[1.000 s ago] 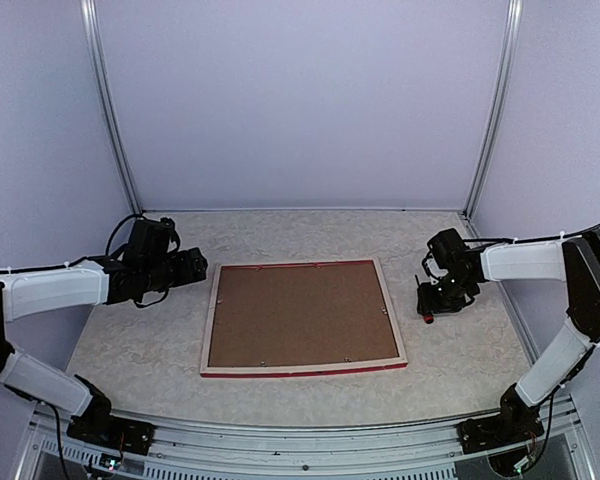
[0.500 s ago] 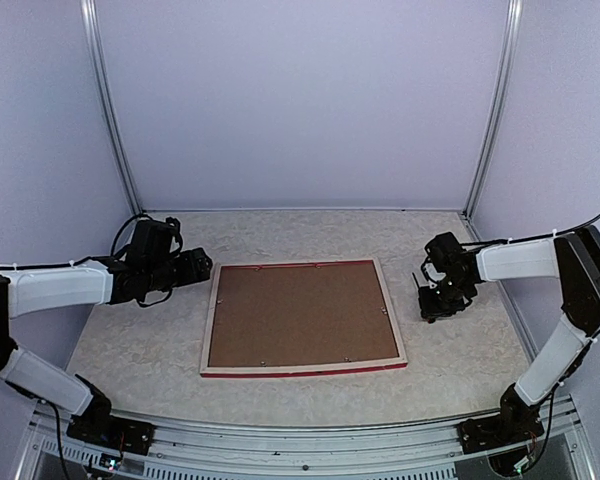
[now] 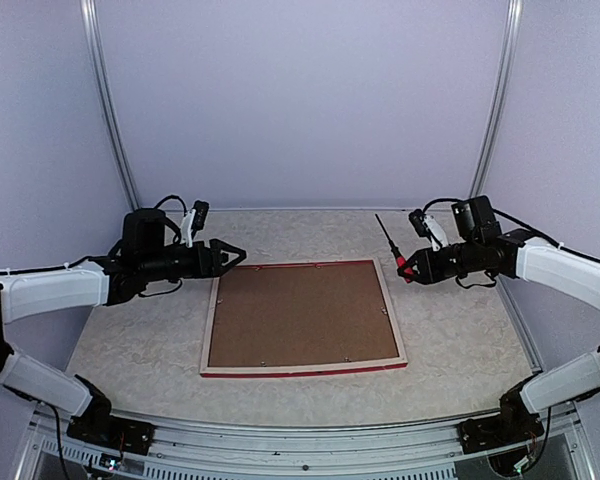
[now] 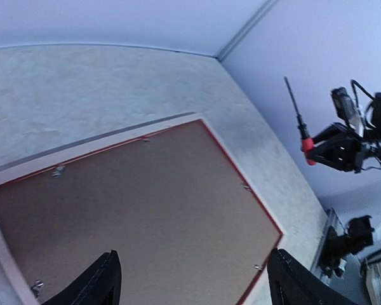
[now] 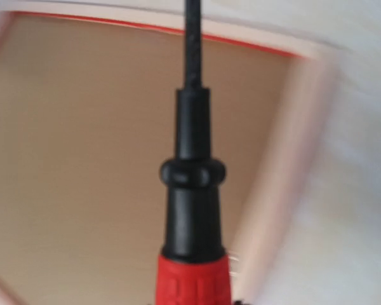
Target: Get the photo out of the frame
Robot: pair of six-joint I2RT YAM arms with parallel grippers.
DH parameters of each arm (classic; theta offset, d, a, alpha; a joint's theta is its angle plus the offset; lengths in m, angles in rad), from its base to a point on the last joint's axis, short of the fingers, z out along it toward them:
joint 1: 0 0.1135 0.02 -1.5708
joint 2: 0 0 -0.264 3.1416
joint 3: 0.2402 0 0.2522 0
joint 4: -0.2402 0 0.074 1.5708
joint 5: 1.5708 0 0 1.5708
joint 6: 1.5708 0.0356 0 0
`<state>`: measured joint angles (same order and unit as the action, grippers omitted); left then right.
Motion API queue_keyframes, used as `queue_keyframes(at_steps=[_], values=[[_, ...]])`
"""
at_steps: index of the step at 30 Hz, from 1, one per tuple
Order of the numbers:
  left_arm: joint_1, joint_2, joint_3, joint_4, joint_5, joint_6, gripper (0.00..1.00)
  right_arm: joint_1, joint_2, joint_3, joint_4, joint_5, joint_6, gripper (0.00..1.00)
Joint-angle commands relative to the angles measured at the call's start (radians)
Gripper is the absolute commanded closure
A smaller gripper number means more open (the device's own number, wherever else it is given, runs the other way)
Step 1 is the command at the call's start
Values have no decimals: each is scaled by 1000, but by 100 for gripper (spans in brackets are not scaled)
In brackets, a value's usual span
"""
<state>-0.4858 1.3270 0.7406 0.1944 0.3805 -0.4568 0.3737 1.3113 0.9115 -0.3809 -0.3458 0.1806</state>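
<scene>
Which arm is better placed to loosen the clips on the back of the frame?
Right, probably: the right fingers grip the screwdriver near the frame, while the left fingers are open and empty.

The frame (image 3: 303,366) lies flat and face down at mid-table, its pale wood border and red near edge surrounding the brown backing board (image 3: 302,312), the photo seemingly hidden underneath.
</scene>
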Motion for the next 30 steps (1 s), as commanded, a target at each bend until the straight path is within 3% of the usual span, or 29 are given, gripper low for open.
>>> queue_keyframes(at_steps=[1, 7, 16, 23, 28, 30], values=[[-49, 5, 43, 178, 369, -19, 21, 96, -33, 26, 15, -283, -105, 100], [-168, 97, 152, 132, 499, 16, 20, 243, -29, 47, 10, -384, -155, 100], [-248, 210, 220, 126, 570, 13, 22, 376, 54, 105, -46, -415, -243, 100], [-295, 266, 261, 84, 555, 48, 33, 414, 109, 146, -88, -393, -285, 100], [-301, 304, 279, 86, 576, 44, 52, 418, 118, 159, -100, -390, -301, 100], [-301, 312, 282, 83, 578, 46, 55, 418, 118, 162, -104, -384, -305, 100]])
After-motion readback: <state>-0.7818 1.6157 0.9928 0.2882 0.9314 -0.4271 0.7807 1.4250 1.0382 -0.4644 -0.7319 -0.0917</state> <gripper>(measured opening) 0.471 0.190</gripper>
